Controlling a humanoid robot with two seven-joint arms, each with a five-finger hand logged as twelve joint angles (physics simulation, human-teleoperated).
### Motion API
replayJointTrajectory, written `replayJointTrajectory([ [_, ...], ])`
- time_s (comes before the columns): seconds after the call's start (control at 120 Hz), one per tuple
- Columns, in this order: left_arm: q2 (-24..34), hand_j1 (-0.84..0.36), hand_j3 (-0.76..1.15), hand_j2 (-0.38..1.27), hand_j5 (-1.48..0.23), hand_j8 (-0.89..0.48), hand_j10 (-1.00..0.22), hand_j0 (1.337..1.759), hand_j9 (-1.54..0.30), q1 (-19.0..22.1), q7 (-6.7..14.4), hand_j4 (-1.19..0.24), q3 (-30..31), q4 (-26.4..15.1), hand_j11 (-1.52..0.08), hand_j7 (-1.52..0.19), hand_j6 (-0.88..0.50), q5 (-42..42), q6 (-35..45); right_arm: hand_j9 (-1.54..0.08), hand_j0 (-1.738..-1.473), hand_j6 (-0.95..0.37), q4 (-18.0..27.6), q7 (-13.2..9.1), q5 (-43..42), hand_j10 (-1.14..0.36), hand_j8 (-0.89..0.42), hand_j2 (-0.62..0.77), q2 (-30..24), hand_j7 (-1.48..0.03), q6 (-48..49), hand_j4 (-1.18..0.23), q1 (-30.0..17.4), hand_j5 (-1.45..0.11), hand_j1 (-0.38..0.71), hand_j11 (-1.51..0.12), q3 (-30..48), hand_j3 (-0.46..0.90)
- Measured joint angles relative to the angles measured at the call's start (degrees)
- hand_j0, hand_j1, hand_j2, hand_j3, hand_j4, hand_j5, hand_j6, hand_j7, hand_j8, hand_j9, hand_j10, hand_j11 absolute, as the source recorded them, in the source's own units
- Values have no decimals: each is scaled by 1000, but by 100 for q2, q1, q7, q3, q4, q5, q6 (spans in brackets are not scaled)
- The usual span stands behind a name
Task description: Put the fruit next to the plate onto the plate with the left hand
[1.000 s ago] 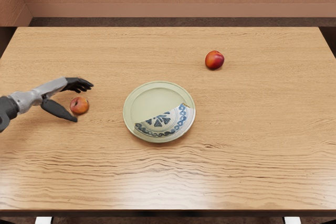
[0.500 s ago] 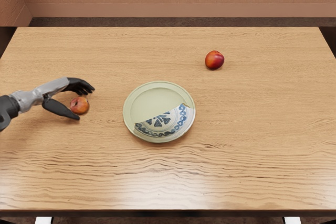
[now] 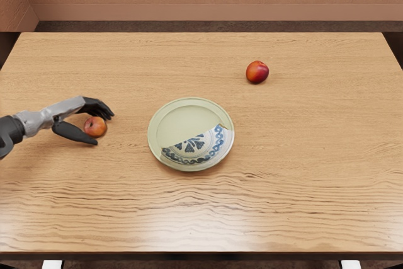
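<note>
One left hand (image 3: 88,106) shows, its grey forearm coming in from the left edge. There are two fruits, one plate and one table.

The dark fingers (image 3: 102,111) arch forward and the thumb reaches out below them, spread well apart from them. The near fruit (image 3: 95,126) sits in that gap, under the fingers and just above the thumb's tip. It rests on the table (image 3: 302,174), and whether any digit presses its skin cannot be told.

This fruit is small and round, orange-red with a paler yellowish patch on its upper side, like a peach or nectarine.

To the right of the fingertips, near but apart, lies the plate (image 3: 165,118). It is round and pale green, with a blue-and-white patterned wedge over its lower right part, and nothing lies on it. The far fruit (image 3: 257,72) is well apart from the fingers, beyond the plate to the upper right. It is redder and a little larger in view.

The table is light wood with a strong wavy grain, most marked along the near edge. Behind it runs a dark floor strip and a plain pinkish-brown wall.
</note>
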Motion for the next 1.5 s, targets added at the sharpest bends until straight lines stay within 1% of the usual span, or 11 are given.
replayJointTrajectory([
  [0.167,9,-275,0,113,-669,-501,-237,1658,-669,0,-7,-542,1,1,-836,-668,-544,13,-78,0,-1658,-1,0,0,-8,0,0,0,0,0,0,0,0,0,-349,0,1,0],
  [0.392,18,-299,0,191,-782,-457,-493,1657,-781,-105,-1,-608,13,0,-843,-780,-609,42,-298,0,-1658,-1,0,0,-11,0,0,0,0,0,0,0,0,0,-349,0,-6,0],
  [0.575,27,-285,0,225,-850,-460,-515,1655,-851,-133,0,-645,17,-3,-874,-849,-646,48,-373,0,-1658,-1,0,0,-15,0,0,0,0,0,0,0,0,0,-349,0,-8,0],
  [0.708,0,-292,0,309,-907,-467,-528,1655,-914,-351,-1,-687,261,-8,-924,-906,-661,29,-386,0,-1658,-1,0,0,-15,0,0,0,0,0,0,0,0,0,-349,0,-8,0],
  [0.967,-8,-278,0,283,-931,-471,-515,1653,-955,-364,-4,-739,373,-14,-984,-923,-666,-10,-393,0,-1658,-1,0,0,-14,0,0,0,0,0,0,0,0,0,-349,0,-8,0],
  [1.15,289,-289,0,304,-991,-426,-515,1654,-986,-657,0,-738,408,-253,-997,-987,-632,21,-463,0,-1658,-1,0,0,-12,0,0,0,0,0,0,0,0,0,-349,0,-7,0],
  [1.158,290,-302,0,387,-991,-426,-514,1654,-985,-669,0,-740,409,-276,-998,-986,-633,20,-466,0,-1658,-1,0,0,-12,0,0,0,0,0,0,0,0,0,-349,0,-7,0],
  [1.208,294,-325,0,468,-1012,-419,-499,1654,-1002,-722,-2,-742,412,-388,-1011,-1004,-630,23,-510,0,-1658,0,0,0,-12,0,0,0,0,0,0,0,0,0,-349,0,-8,0],
  [1.275,307,-311,0,404,-1030,-425,-499,1654,-1024,-848,-1,-746,414,-502,-1019,-1022,-639,19,-580,0,-1658,0,0,0,-12,0,0,0,0,0,0,0,0,0,-349,0,-8,0],
  [1.375,275,-349,0,539,-1043,-418,-524,1655,-1030,-997,-1,-756,415,-594,-1025,-1033,-653,20,-678,0,-1658,0,0,0,-12,0,0,0,0,0,0,0,0,0,-349,0,-8,0],
  [1.5,191,-363,0,555,-1046,-410,-511,1656,-1037,-1234,0,-770,407,-633,-1034,-1042,-681,-1,-855,0,-1658,0,0,0,-12,0,0,0,0,0,0,0,0,0,-349,0,-8,0],
])
